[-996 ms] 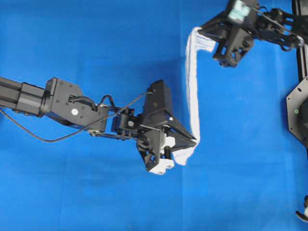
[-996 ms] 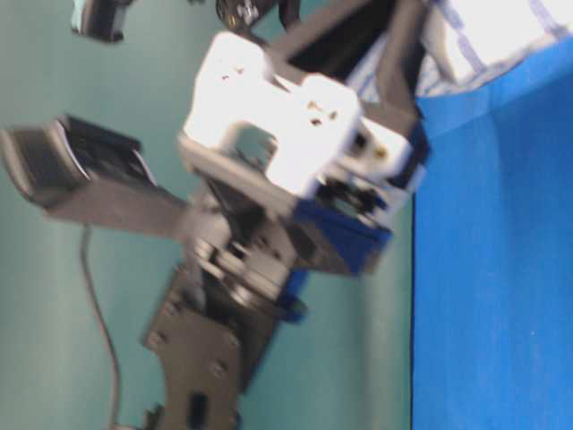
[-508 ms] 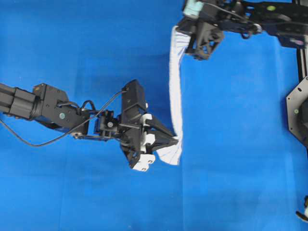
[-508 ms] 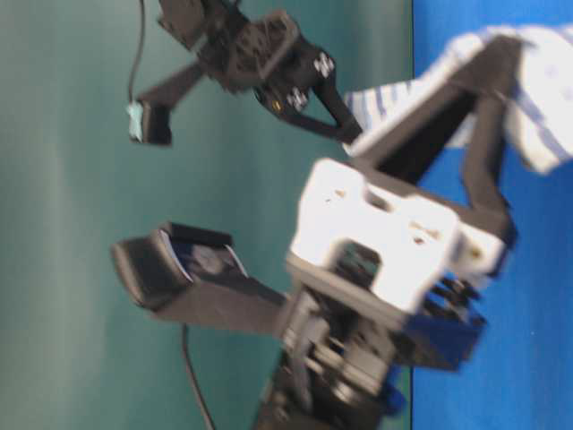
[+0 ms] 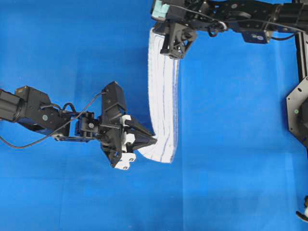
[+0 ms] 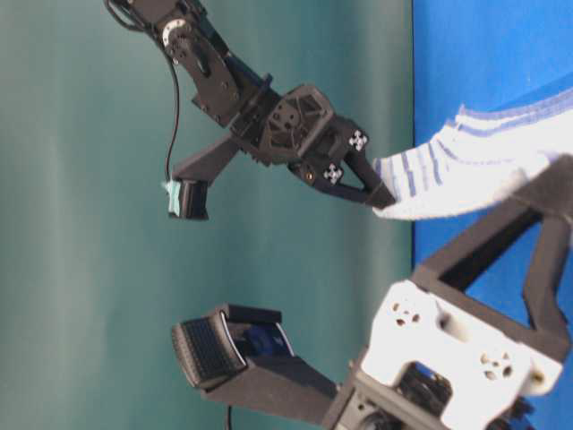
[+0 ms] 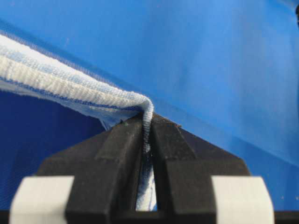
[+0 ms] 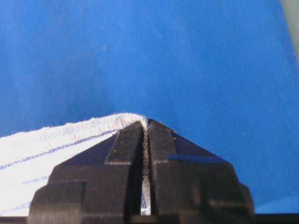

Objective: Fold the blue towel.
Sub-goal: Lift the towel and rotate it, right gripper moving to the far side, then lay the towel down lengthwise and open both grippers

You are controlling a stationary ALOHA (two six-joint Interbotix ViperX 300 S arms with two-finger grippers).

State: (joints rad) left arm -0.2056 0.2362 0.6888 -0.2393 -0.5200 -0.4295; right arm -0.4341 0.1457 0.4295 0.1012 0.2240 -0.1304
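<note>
Overhead view: the blue towel (image 5: 162,103) hangs as a long, narrow white band with thin dark-blue stripes, stretched between the two grippers above the blue table covering (image 5: 72,48). The right gripper (image 5: 169,49) grips its upper end near the top edge of the view; the left gripper (image 5: 153,141) grips its lower end, where the cloth curls into a small fold. A black cable (image 5: 29,142) runs along the left arm. Table-level view: the right gripper (image 6: 387,199) pinches one corner of the towel (image 6: 466,170), which spans across to the left gripper's black fingers (image 6: 546,224) in the foreground; both ends are lifted clear of the covering. The teal backdrop (image 6: 89,134) fills the left half. Left wrist view: the left gripper (image 7: 147,122) has both fingers pressed together on a pinched edge of the towel (image 7: 60,86), which extends away to the left. Right wrist view: the right gripper (image 8: 145,127) has both fingers pressed together on a towel corner (image 8: 56,144), with the striped cloth trailing to the lower left.
</note>
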